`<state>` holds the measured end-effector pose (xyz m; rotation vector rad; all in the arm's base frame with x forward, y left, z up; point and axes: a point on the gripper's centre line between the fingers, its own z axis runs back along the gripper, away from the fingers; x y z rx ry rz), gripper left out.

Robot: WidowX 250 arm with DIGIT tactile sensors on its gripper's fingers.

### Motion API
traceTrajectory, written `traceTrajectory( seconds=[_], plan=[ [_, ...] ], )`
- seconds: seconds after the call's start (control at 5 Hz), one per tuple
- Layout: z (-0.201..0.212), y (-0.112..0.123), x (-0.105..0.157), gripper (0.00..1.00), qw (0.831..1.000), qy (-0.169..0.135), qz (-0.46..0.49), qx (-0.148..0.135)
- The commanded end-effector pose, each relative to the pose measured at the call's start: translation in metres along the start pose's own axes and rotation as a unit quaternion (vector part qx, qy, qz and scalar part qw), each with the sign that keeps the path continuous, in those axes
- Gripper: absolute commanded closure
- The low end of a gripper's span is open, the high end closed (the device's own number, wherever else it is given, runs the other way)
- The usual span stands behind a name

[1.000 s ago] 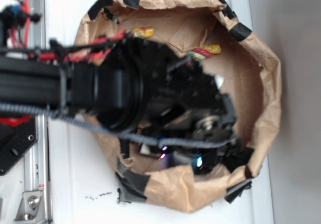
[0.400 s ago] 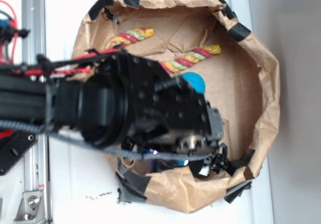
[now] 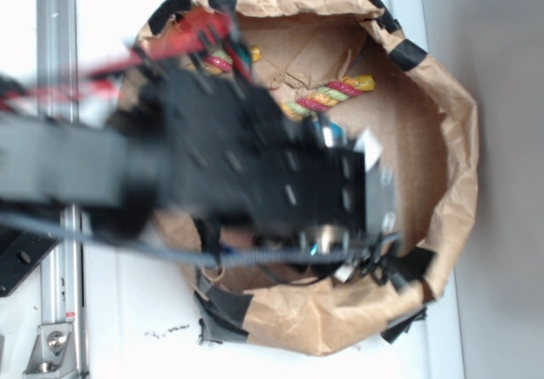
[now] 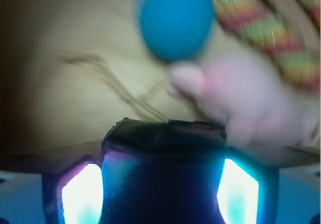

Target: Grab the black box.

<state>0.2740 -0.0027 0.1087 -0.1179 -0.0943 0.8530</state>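
In the wrist view the black box (image 4: 163,174) fills the space between my two glowing pads (image 4: 83,194), its glossy dark face pressed against both. My gripper (image 4: 163,196) is shut on it. Beyond the box lie a blue ball (image 4: 175,20), a blurred pink object (image 4: 246,98) and a striped rope toy (image 4: 273,30) on brown paper. In the exterior view my arm is blurred with motion, and the gripper (image 3: 340,245) is low in the paper nest (image 3: 455,141), hiding the black box.
The nest's crumpled brown paper wall, patched with black tape (image 3: 406,53), rings the work area. One striped rope toy (image 3: 333,94) lies at the back, another (image 3: 223,59) pokes out from under the arm. A sliver of the blue ball (image 3: 334,130) shows beside the wrist.
The arm has swung toward the back of the nest and is now motion-blurred. It covers most of the left rope toy and nearly all of the blue ball.
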Motion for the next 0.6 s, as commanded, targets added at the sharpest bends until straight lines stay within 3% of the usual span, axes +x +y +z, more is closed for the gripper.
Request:
traceTrajectory(
  seconds=[0.0, 0.2, 0.4],
  plan=[
    [0.084, -0.008, 0.048, 1.0, 0.971, 0.006, -0.211, -0.114],
    [0.077, -0.027, 0.043, 1.0, 0.956, 0.026, -0.281, -0.081],
    [0.067, -0.035, 0.034, 1.0, 0.954, 0.038, -0.294, -0.039]
  ],
)
